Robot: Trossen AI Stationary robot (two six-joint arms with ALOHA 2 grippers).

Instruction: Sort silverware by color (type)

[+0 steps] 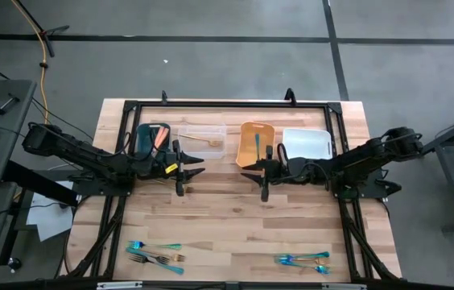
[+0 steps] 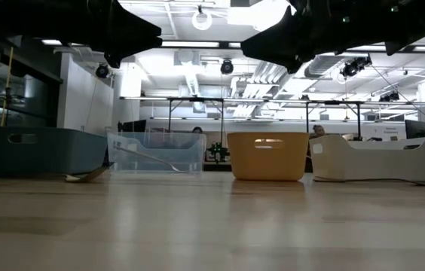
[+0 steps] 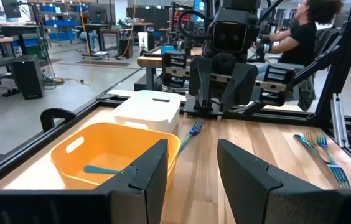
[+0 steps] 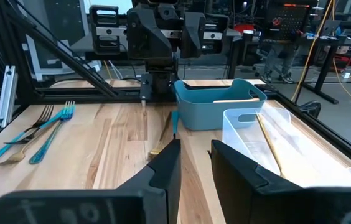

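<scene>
The worktop is carrying four bins along its far side. The left gripper and right gripper are hovering mid-worktop facing each other, fingers spread, holding nothing. Some of the silverware is lying in two clusters at the near edge: left cluster, right cluster.

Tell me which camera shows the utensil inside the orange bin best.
The left wrist view: it looks into the orange plastic bin at a teal-blue utensil on the floor. The high view shows a thin teal sliver. The low view shows only the bin's wall; the right wrist view misses it.
</scene>
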